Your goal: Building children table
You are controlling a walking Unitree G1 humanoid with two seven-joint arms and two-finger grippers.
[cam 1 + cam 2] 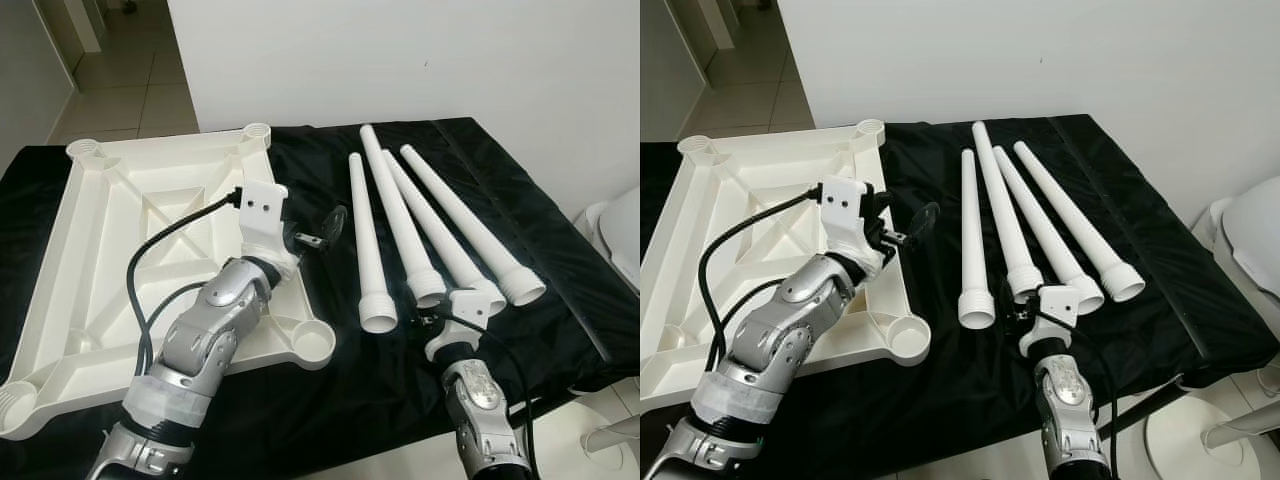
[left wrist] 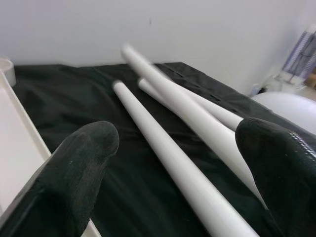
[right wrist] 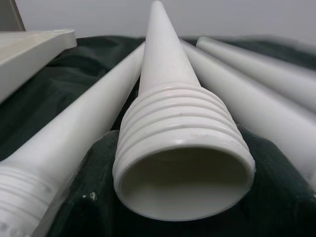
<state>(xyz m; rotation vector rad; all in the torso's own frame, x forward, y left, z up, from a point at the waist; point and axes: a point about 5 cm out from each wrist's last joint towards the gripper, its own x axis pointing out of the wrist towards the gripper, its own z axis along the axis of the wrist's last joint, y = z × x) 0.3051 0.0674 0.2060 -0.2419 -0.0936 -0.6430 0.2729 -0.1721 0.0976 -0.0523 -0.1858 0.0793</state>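
Observation:
A white tabletop [image 1: 100, 260] lies upside down on the left of a black cloth [image 1: 540, 200], its corner sockets facing up. Several white tapered legs lie side by side to its right, threaded ends toward me. My left gripper [image 1: 320, 232] hovers open over the tabletop's right edge, pointing at the nearest leg [image 2: 163, 158]; its fingers [image 2: 84, 163] hold nothing. My right gripper [image 1: 432, 305] is at the threaded end of the second leg [image 1: 400, 220]. In the right wrist view that threaded end [image 3: 182, 148] sits between the dark fingers [image 3: 84, 207], which close against it.
A white wall [image 1: 450, 60] stands right behind the cloth-covered table. Tiled floor [image 1: 120, 80] shows at the far left. A white rounded object [image 1: 620, 235] stands off the table's right edge. The front edge of the cloth runs just below my right arm.

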